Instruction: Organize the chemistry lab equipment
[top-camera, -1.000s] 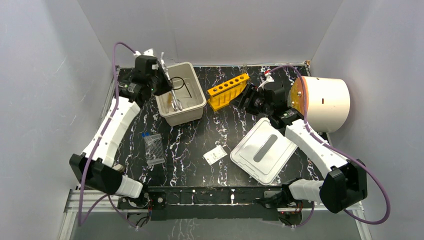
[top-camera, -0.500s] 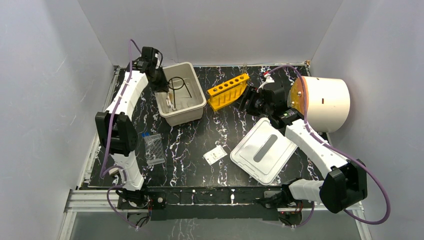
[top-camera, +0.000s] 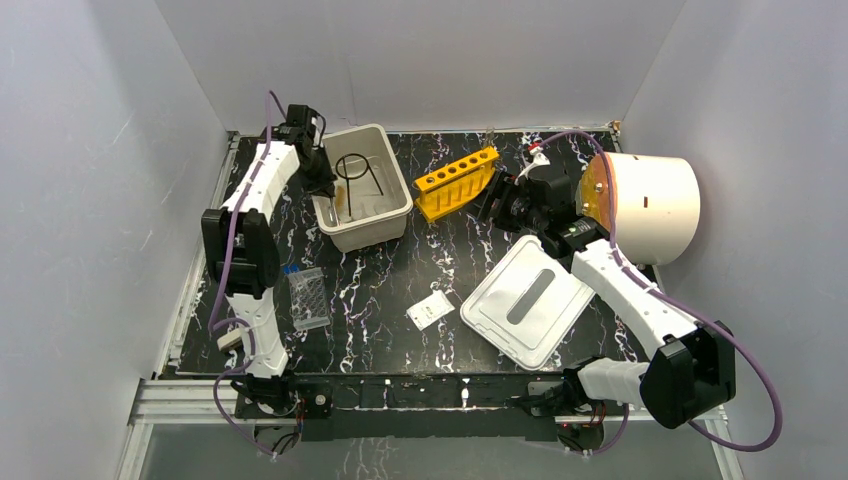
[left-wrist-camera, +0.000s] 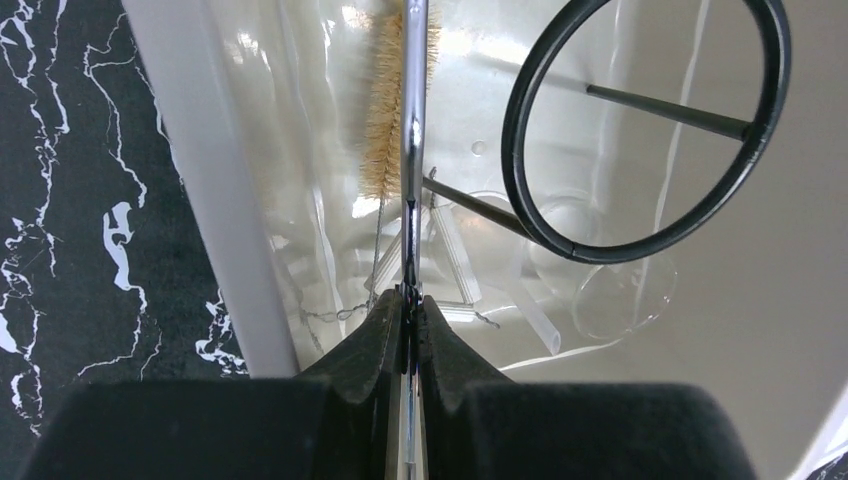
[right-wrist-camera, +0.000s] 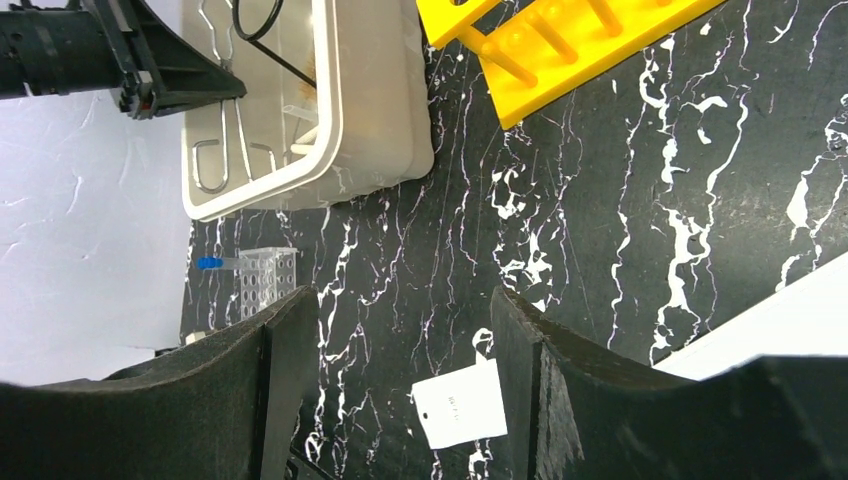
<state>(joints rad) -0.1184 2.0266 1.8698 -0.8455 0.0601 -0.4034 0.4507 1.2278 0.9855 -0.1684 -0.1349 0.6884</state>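
Chemistry lab equipment (top-camera: 348, 190) sits mostly gathered in a beige bin (top-camera: 372, 232) at the back left of the black marbled table (top-camera: 400, 270). The left end effector (left-wrist-camera: 410, 305) reaches down into that bin with its two fingers pressed tight on a pair of thin metal tongs (left-wrist-camera: 412, 150), which run straight out from the fingertips and past the top edge of the wrist view. Just beside the tongs lies a brush (left-wrist-camera: 385, 110) with tan bristles. A black wire ring stand (left-wrist-camera: 650, 130) fills the right side of the bin, one of its legs crossing over a white triangle (left-wrist-camera: 445, 275), and a clear glass dish (left-wrist-camera: 620, 290) rests on the bin floor partly under the ring. Outside the bin, a clear tube rack (top-camera: 308, 297) stands near the left arm, with a blue-capped vial (top-camera: 290, 268) at its far end. A yellow rack (top-camera: 457, 182) leans tilted just right of the bin. The right end effector (right-wrist-camera: 400, 300) hangs above the table near the yellow rack with its fingers spread wide and nothing between them. Nearer the front, a small white card (top-camera: 431, 309) lies just beside a white lid (top-camera: 527, 300), and a white drum (top-camera: 655, 205) lies on its side at the far right.
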